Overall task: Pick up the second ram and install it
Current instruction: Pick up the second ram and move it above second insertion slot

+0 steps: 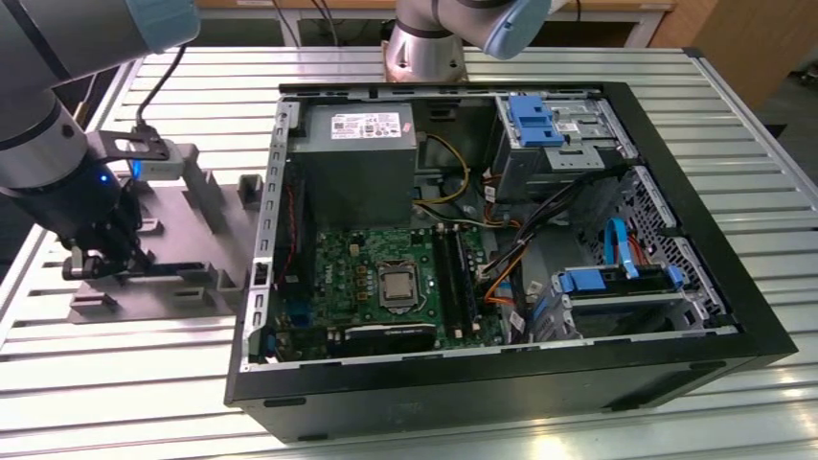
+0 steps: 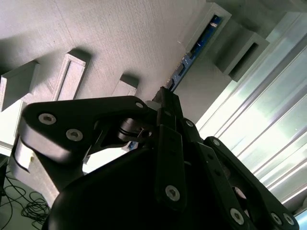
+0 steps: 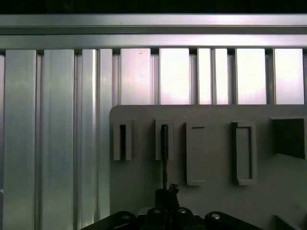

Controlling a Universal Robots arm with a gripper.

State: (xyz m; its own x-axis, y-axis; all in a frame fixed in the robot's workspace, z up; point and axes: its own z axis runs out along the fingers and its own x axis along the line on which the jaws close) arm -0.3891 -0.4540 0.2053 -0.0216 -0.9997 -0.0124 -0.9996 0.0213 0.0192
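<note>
The gripper [image 2: 164, 97] is clamped on the second ram [image 2: 193, 53], which extends ahead of the fingertips, edge-on in a grey tray [image 2: 120, 33] slot.

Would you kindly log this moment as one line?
claw at thin blue-green memory stick | stick on edge in grey moulded tray | not installed

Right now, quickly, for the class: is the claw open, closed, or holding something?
Claw: closed on the second ram, which stands on edge in the grey tray.
</note>
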